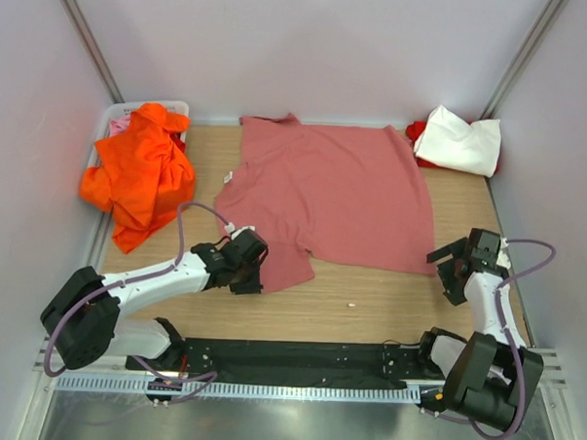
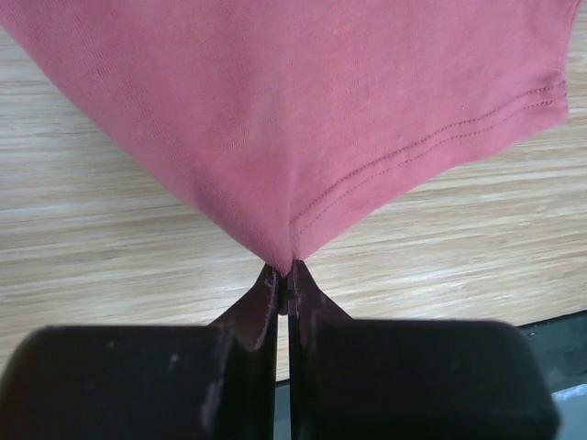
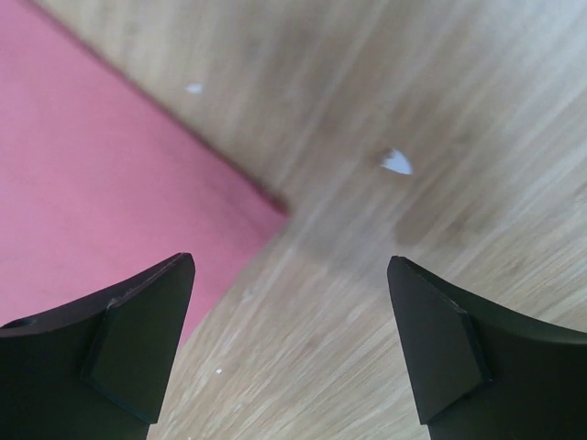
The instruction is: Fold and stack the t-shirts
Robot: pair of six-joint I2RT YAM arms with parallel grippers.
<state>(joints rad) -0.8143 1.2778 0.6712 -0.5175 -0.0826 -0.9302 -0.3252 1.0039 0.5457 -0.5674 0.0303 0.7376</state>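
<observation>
One salmon-pink t-shirt (image 1: 334, 193) is being kept spread mostly flat across the middle of the top view, on the wooden table (image 1: 387, 302). Its lower left part is being drawn toward the bottom of the frame. A hemmed corner there is being pinched by the left gripper (image 1: 248, 267).

In the left wrist view the salmon-pink t-shirt (image 2: 303, 101) is being pulled into a point at the centre of the frame. The cloth is being clamped between the fully closed jaws of the left gripper (image 2: 284, 284), and a double-stitched hem is being shown at the right. The table (image 2: 92, 238) is being seen beneath it.

The right gripper (image 1: 457, 266) is being held just beside the shirt's lower right corner, at the right of the top view. In the right wrist view that corner (image 3: 110, 183) is being shown at the left of the frame. The jaws of the right gripper (image 3: 293, 302) are being held wide apart with nothing between them. Whether the fingers are touching the cloth cannot be told. A white fleck (image 3: 397, 162) is being seen on the table (image 3: 440, 73).

An orange t-shirt (image 1: 144, 175) is being left heaped at the upper left, partly over a white basket (image 1: 177, 106). Lighter pink cloth (image 1: 119, 125) is being shown inside that basket. At the upper right, a white t-shirt (image 1: 460, 140) is being left bunched against a red t-shirt (image 1: 415, 131).
</observation>
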